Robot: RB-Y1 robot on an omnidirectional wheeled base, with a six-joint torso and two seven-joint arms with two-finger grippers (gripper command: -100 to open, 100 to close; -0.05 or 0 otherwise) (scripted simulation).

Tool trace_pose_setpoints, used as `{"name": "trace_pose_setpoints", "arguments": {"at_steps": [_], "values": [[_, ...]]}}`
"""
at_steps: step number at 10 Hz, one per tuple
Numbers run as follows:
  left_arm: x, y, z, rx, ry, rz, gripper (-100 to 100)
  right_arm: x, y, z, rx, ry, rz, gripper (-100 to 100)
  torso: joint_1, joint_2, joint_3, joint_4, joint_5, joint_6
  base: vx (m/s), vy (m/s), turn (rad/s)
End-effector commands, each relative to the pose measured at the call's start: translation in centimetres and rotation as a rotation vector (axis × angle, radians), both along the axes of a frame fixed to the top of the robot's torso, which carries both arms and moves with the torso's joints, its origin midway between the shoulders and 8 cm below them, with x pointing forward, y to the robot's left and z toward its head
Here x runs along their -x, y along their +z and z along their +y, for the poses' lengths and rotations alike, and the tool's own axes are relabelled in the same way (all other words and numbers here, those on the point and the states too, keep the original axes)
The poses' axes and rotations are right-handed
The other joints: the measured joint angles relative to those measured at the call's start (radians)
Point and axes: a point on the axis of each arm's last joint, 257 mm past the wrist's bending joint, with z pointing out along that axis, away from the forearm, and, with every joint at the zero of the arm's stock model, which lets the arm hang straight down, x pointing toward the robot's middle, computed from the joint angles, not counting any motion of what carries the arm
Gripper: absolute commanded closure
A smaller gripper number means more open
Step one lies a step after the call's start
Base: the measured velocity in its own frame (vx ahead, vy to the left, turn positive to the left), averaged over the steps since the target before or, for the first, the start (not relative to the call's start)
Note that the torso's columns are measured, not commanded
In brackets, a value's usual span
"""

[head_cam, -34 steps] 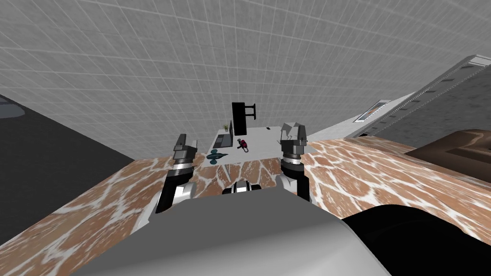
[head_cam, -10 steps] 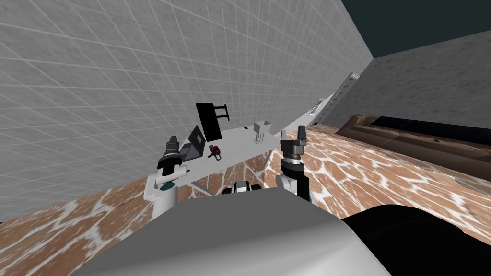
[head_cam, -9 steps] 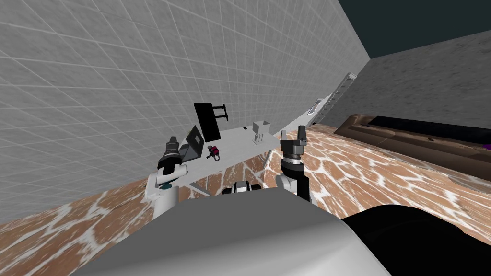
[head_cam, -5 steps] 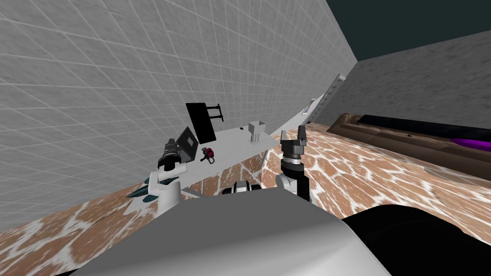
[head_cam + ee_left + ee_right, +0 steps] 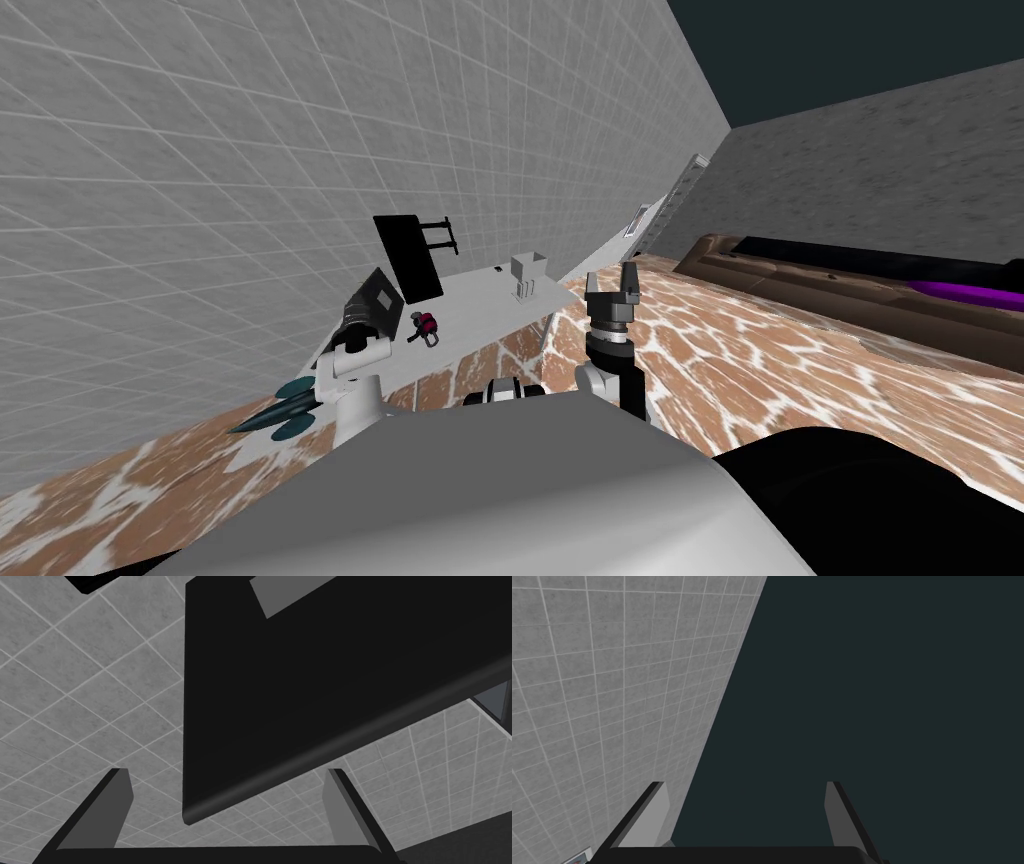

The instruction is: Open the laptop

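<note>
Now poised at the laptop (image 5: 378, 298), part-open on the white desk (image 5: 472, 300) by the tiled wall (image 5: 200, 150): left end effector (image 5: 350, 335) nearer, just short of the lid (image 5: 300, 676), spread wide and empty. From the left wrist, lid's long edge slanting between the fingers (image 5: 117, 796); right end effector (image 5: 612, 283) likewise open, empty, well apart.

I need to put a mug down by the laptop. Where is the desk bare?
The desk is bare between the red object and the white holder, out to its front edge. It is crowded at the laptop: the monitor stands close by, the red object beside, and the left gripper, fingers open, is at the lid.
</note>
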Motion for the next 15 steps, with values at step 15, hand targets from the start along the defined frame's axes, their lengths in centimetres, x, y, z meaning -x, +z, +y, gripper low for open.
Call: {"name": "trace_pose_setpoints", "arguments": {"at_steps": [15], "values": [[7.0, 1.4, 15.5, 0.129, 0.347, -0.125, 100, 0.0, 0.0, 0.0, 0.000, 0.000, 0.000, 0, -0.003, -0.001, 0.000, 0.000, 0.000, -0.001, -0.118, 0.047, -0.218]]}}
